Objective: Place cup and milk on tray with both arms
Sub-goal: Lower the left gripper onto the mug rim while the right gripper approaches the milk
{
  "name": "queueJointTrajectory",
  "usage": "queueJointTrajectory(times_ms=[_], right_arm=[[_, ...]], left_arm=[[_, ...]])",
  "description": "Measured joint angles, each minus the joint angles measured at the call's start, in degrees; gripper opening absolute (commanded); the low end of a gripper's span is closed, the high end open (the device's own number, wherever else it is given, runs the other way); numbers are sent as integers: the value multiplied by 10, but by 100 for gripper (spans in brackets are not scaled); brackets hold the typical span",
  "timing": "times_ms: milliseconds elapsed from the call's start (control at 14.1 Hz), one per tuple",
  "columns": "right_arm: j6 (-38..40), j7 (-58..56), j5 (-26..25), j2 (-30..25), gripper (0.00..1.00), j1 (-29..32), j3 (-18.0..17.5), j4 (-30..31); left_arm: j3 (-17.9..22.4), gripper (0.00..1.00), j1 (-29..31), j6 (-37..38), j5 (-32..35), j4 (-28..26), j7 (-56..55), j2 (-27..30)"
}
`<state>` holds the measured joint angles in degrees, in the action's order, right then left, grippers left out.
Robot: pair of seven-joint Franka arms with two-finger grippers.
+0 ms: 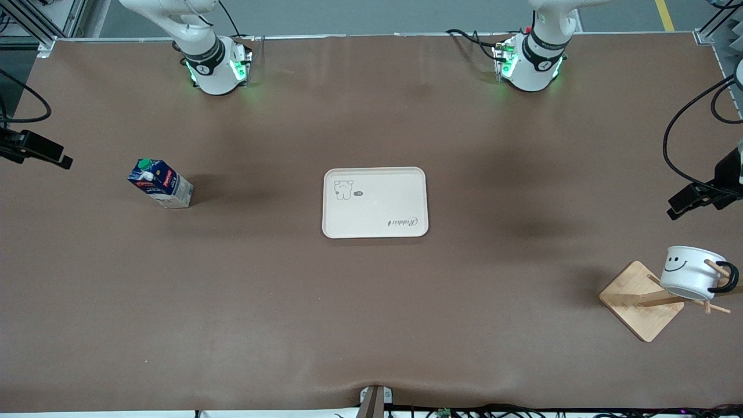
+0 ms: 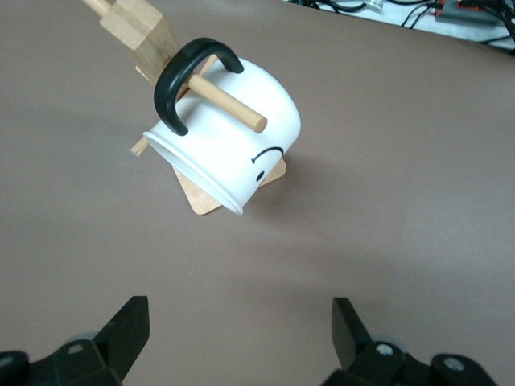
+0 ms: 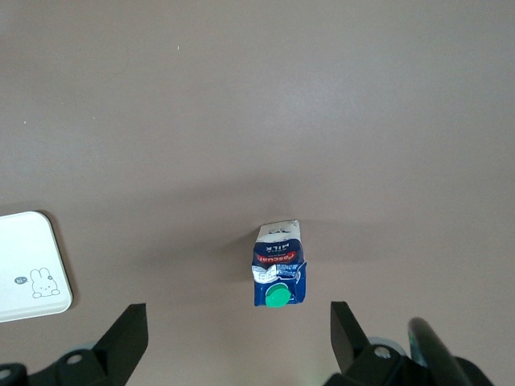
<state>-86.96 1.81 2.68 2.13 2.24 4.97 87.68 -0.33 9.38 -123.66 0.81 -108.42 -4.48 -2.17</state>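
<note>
A: So, where is the cup [image 1: 691, 273] found?

B: It is hung by its black handle on a peg of a wooden rack [image 1: 641, 300], at the left arm's end of the table, nearer to the front camera than the tray [image 1: 375, 202]. It is tilted, with the mouth turned partly downward.

A: And the milk [image 1: 160, 183]?

B: It is stood upright on the table, toward the right arm's end, well apart from the tray. The tray is placed in the middle, and nothing is carried on it.

A: Which step is judged to be in hand?

B: The very first one, it seems. Nothing is gripped. The left gripper [image 2: 240, 342] is held over the table near the cup, its fingers wide apart. The right gripper [image 3: 239, 342] is held over the milk, and its fingers are spread wide too.

A: What is called for next?

B: Probably both grippers must be lowered. The carton can be taken by its sides. The cup must be slid off along the peg before it is lifted; otherwise the rack may be pulled over.
</note>
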Motion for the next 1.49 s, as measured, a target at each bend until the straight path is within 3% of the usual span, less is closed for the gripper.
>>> queueJointTrajectory(times_ms=[283, 921, 1205, 1488], right_arm=[[0, 0, 0, 5, 100, 0, 0, 0], [16, 0, 1, 46, 100, -2, 0, 2], [17, 0, 1, 46, 100, -1, 1, 2], [18, 0, 1, 46, 100, 0, 1, 2]], left_arm=[[0, 100, 11, -34, -5, -17, 3, -12], [1, 100, 32, -58, -7, 41, 1, -66], [-1, 100, 32, -87, -14, 35, 0, -70], [-1, 100, 38, -148, -69, 8, 0, -81]])
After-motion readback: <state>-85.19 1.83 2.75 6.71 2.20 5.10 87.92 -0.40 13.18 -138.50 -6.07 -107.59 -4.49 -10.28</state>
